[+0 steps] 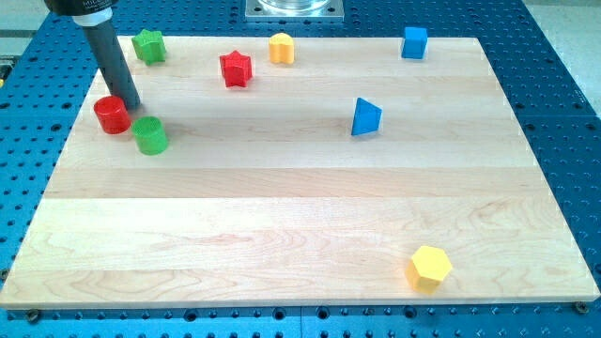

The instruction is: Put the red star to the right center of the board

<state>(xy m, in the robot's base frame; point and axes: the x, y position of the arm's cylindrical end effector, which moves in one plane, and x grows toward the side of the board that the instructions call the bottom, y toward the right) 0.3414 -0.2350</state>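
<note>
The red star (237, 69) lies near the view's top, left of the middle of the wooden board (300, 216). My dark rod comes down from the view's top left; my tip (132, 105) rests on the board between a red cylinder (112, 115) and a green cylinder (149, 135), touching or nearly touching both. My tip is well to the left of the red star and a little below it.
A green star-like block (148, 45) sits at the top left. A yellow block (281, 48) lies right of the red star. A blue cube (414, 42) is at the top right, a blue triangle (365, 117) right of centre, a yellow hexagon (430, 268) at the bottom right.
</note>
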